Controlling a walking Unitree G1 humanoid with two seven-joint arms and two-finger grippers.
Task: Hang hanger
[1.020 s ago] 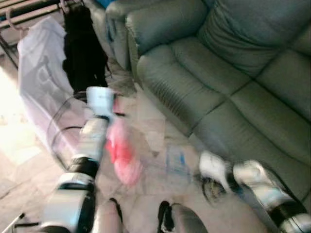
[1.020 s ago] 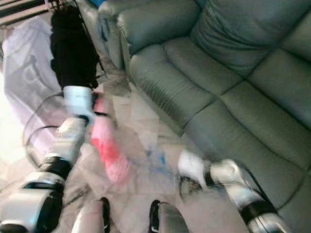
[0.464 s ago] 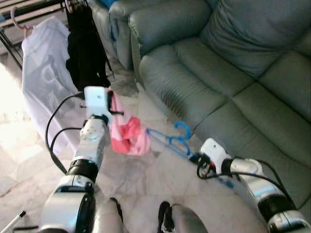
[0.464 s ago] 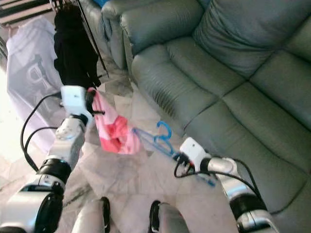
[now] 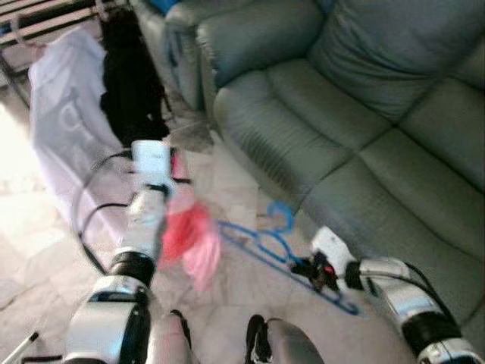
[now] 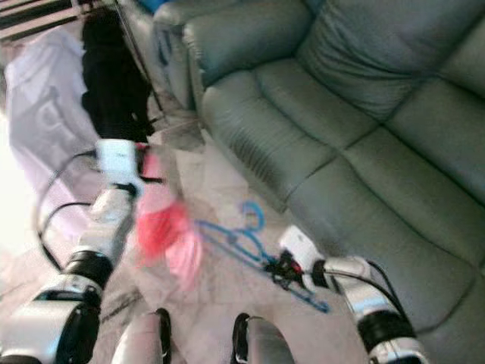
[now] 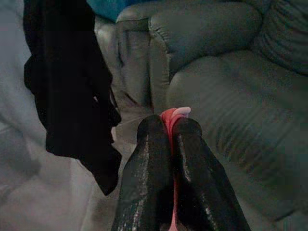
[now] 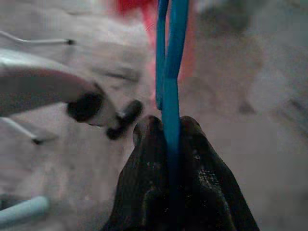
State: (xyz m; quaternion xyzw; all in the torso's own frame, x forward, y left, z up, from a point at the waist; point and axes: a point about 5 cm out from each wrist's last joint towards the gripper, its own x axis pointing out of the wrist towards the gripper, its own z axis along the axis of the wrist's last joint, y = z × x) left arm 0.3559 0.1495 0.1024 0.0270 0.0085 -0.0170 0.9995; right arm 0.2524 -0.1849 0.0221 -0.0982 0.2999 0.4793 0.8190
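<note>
Still held since a moment back: blue hanger and pink garment. Right hand pinching hanger, left hand clamped on garment. Could slide off mid-swing.

The pink cloth in the left gripper is still held, and the blue hanger is still in the right gripper.

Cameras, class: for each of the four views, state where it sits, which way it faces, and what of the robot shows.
Left eye: head, facing down at sofa; both arms.
Right eye: same scene, shares blue hanger.
Left wrist: along left end effector pinching pink cloth.
Right wrist: along right end effector clamping the hanger.
</note>
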